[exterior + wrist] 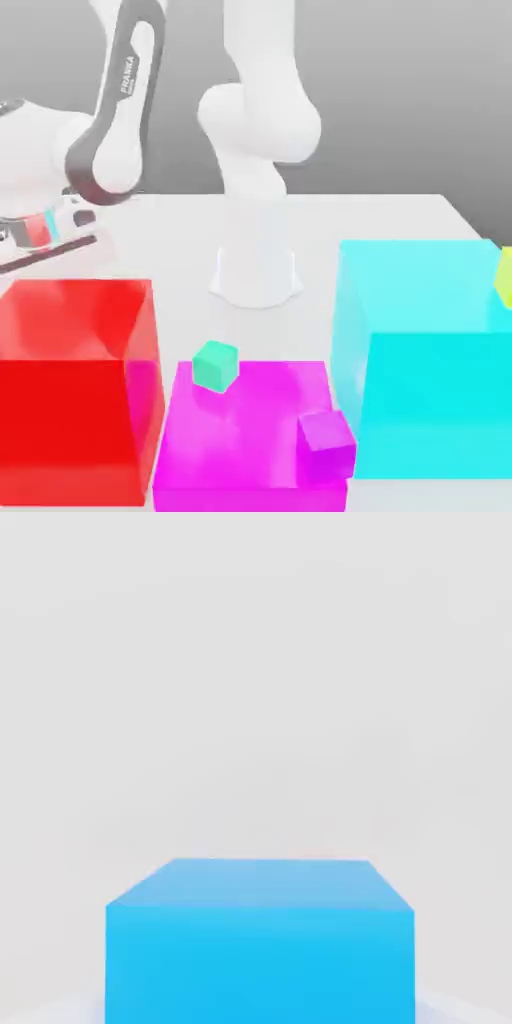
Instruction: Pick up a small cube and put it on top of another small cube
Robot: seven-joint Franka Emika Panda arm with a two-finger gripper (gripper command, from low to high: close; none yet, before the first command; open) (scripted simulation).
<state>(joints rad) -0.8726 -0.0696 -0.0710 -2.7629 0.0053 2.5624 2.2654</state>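
The white Franka arm [120, 110] reaches toward the exterior view's left, its hand at that edge above the big translucent red box [75, 385]; the gripper [40, 245] is closed, and the hand view shows the small bright-blue cube [260, 942] close up against the camera, in line with the fingers (held between them, as far as the closed jaws and that nearness tell). Behind the cube there is pale grey surface. On the white table [400, 215] the arm's base [256, 275] stands near the middle; in front of it lies a big translucent magenta box [250, 440] with a small teal-green cube [216, 365] at its far left corner and a small purple cube [327, 440] at its right side; a big translucent cyan box [420, 350] fills the exterior view's right, with a yellow-green block [503, 278] at its far edge.
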